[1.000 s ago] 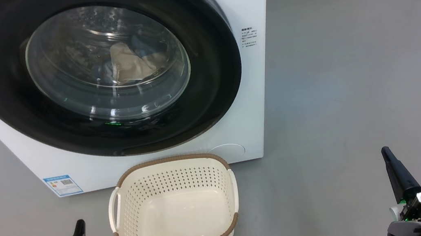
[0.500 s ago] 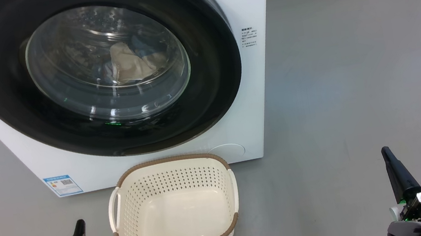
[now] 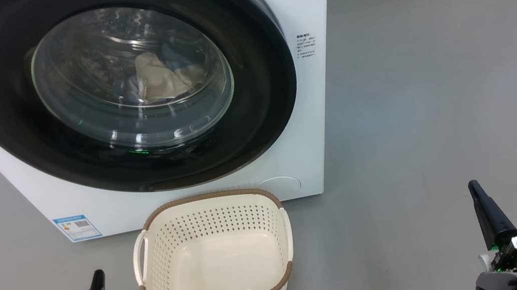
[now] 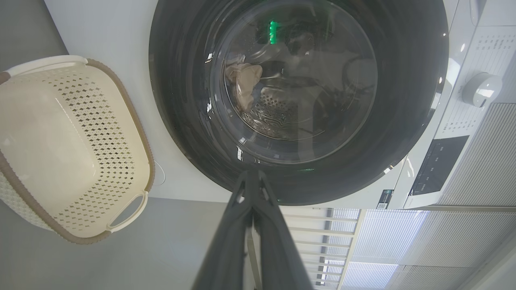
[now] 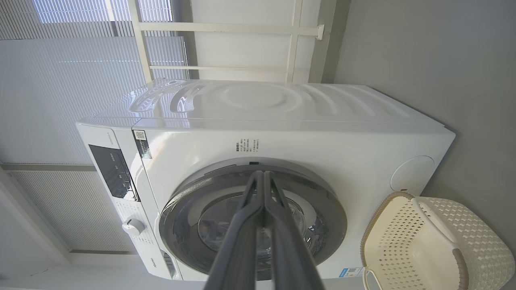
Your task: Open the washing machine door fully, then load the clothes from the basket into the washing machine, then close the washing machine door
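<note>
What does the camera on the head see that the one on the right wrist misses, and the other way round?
Head view: the shut left hand, and the clothes seen through the washing machine door. Right wrist view: the control panel, the dial, the machine's top and the window blinds behind. Both: the washing machine, that door closed, the empty basket and the shut right hand.

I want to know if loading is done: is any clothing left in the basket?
No, the basket shows a bare cream floor in the head view; the clothes lie behind the washing machine door.
</note>
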Available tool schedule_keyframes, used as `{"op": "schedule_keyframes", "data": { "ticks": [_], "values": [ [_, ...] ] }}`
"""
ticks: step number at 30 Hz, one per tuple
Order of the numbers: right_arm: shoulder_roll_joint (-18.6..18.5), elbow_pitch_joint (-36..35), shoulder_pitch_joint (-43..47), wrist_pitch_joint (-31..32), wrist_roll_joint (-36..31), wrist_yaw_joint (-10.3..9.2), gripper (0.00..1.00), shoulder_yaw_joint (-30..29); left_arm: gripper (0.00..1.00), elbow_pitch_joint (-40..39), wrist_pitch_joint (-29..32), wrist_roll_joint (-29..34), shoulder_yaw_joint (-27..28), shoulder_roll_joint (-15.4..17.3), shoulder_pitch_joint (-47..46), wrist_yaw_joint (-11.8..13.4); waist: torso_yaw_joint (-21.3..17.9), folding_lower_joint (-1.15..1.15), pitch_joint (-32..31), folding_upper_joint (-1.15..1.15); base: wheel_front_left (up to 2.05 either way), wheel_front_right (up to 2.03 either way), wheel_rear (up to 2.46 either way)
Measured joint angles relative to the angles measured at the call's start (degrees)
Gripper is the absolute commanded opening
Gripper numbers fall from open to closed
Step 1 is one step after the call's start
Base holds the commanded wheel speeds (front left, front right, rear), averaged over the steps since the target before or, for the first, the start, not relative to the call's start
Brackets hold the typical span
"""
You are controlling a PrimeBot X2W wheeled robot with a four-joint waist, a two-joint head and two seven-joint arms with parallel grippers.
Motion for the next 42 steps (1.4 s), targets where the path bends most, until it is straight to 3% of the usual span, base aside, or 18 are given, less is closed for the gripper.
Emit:
{"op": "schedule_keyframes", "data": {
  "ticks": [42],
  "values": [
    [0.0, 0.0, 0.0, 0.0, 0.0, 0.00, 0.00, 0.0, 0.00, 0.0, 0.0, 0.0, 0.0, 0.0, 0.0, 0.0, 0.0, 0.00, 0.0, 0.00, 0.00, 0.00, 0.00]
  ]
}}
